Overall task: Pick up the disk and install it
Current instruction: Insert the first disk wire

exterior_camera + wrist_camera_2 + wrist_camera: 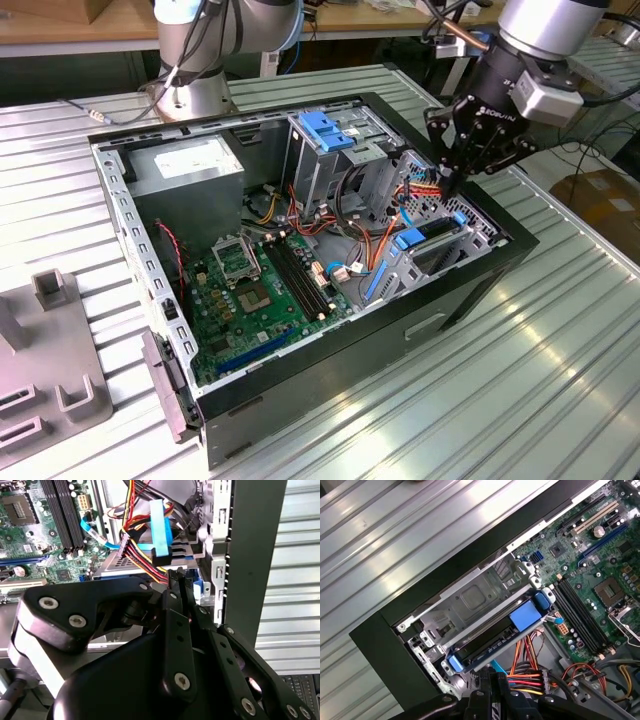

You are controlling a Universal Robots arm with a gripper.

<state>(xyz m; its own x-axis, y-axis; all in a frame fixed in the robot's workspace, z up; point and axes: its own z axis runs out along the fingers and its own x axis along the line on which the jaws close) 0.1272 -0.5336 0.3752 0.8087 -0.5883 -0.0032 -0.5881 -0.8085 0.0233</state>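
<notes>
Here the jaws are closed, most likely on something thin held between them; in the second wrist view the gripper (176, 577) tapers to a closed tip just above a bundle of red, yellow and black power wires (137, 555) and a flat light-blue data cable (161, 527). In the first wrist view the gripper (492, 677) hangs over the same wires (525, 672) at the edge of the drive bay. In the exterior view the gripper (452, 185) points down into the corner of the open computer case (440, 300) on the exterior view's right.

Right beside the tip sits the disk (490, 637), already lying in its slot in the metal drive bay (470, 597): a dark slab edged by a bright blue carrier, with one broad blue tab toward the motherboard and a smaller blue end toward the case corner. In the exterior view the disk (428, 235) shows as blue pieces just below the gripper.

Further out, the green motherboard (255, 290) fills the case floor, with its black memory slots (580, 617) near the bay. A blue bracket (325, 130) tops the upright metal cage (320, 165) toward the arm's base (195, 95). The case rests on a ribbed metal table (520, 400), and a grey fixture (50, 370) lies at the exterior view's left.
</notes>
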